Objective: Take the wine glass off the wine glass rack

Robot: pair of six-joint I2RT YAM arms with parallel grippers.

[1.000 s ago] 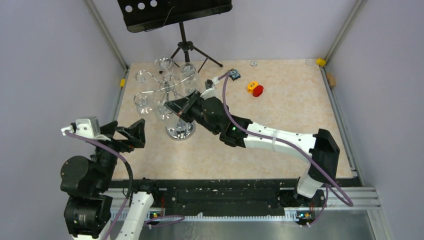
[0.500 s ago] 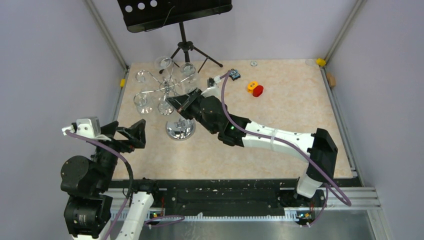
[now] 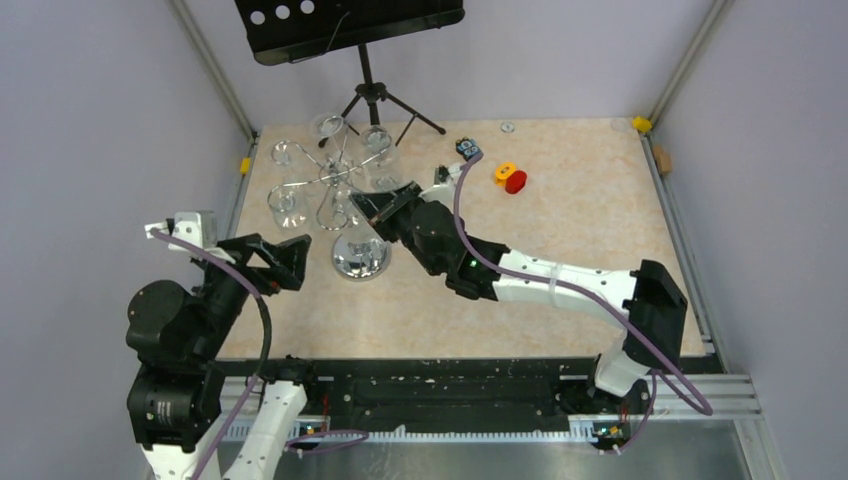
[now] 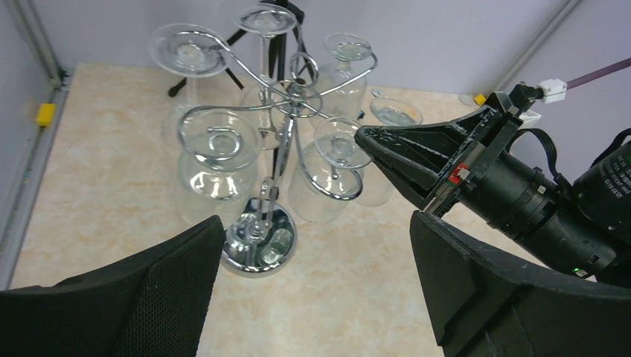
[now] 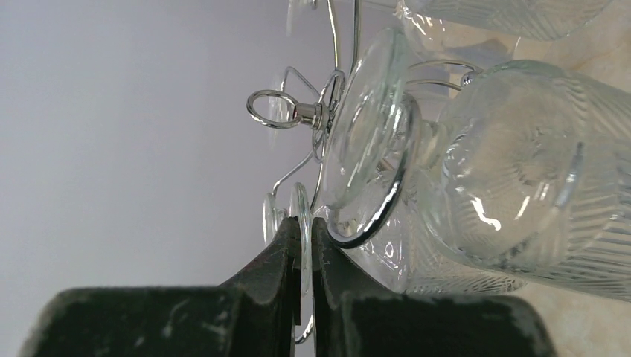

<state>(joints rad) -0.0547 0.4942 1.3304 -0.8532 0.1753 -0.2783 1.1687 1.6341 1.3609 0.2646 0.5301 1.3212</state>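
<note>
The wine glass rack (image 3: 358,258) stands on the table (image 3: 580,250), far left, with the music stand (image 3: 370,95) behind it. The right gripper (image 3: 362,205) clamps a hanging wine glass (image 5: 303,212) on the rack's right side. The left gripper (image 3: 285,262) sits near-left of the rack.

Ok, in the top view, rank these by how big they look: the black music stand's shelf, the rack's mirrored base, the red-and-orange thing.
1. music stand shelf, clearly largest, though it is raised and likely nearer the camera
2. rack's mirrored base
3. red-and-orange object
</note>
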